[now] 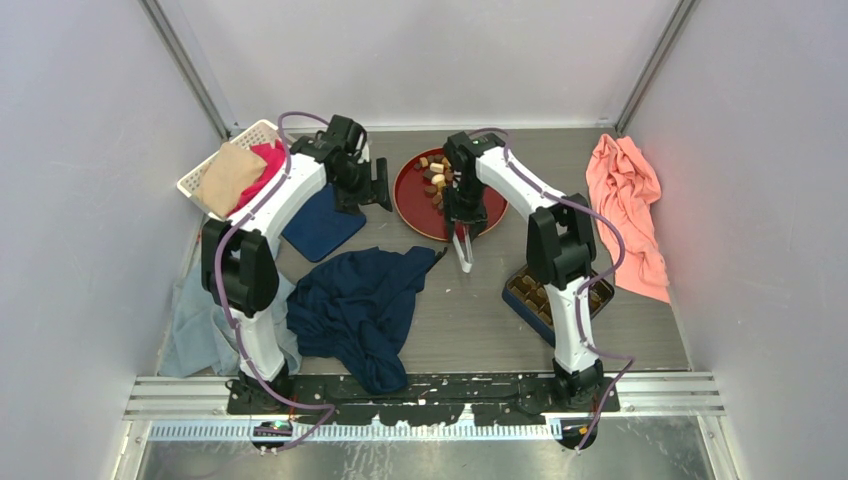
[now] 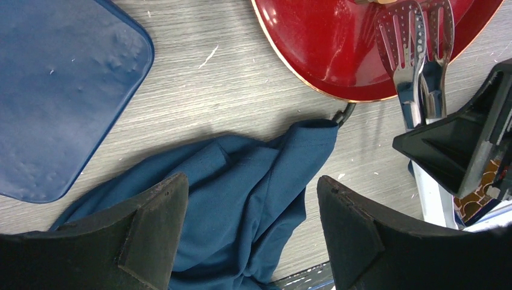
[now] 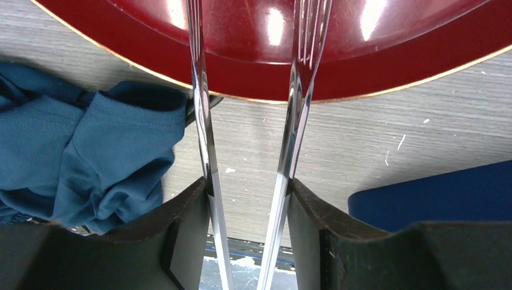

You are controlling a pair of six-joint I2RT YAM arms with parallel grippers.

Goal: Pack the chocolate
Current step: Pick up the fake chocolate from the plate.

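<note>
Between the fingers of the right gripper (image 3: 247,184): one pair of metal tongs (image 3: 205,121) with two thin polished arms. Each arm presses against a finger's inner face, so the grip is closed on them with the arms held apart.
Beyond the right gripper's tips: one round red tray (image 3: 392,36), glossy and gold-edged. Both tong ends lie over it, slotted like forks.
Just ahead of the right gripper, chocolate (image 1: 437,180): one loose heap on the tray. The pieces are small, dark brown, light brown and cream, and too small to count.
Behind that gripper, beside its arm: one navy square box (image 1: 522,310), gridded, with brown showing in the cells.
State of the left gripper (image 2: 253,241): two black wedge fingers spread wide, nothing between them.
Below the left gripper: one crumpled dark blue cloth (image 2: 241,175), soft knit.
To one side of it: one flat navy panel (image 2: 54,90), rounded corners, faintly dimpled.
Under both grippers, table (image 2: 241,90): grey wood-grain with white flecks.
Well away from both grippers: one white lattice basket (image 1: 250,135) holding two cloths, tan and pink. One salmon cloth (image 1: 630,210) and one pale blue cloth (image 1: 195,330) lie there too.
</note>
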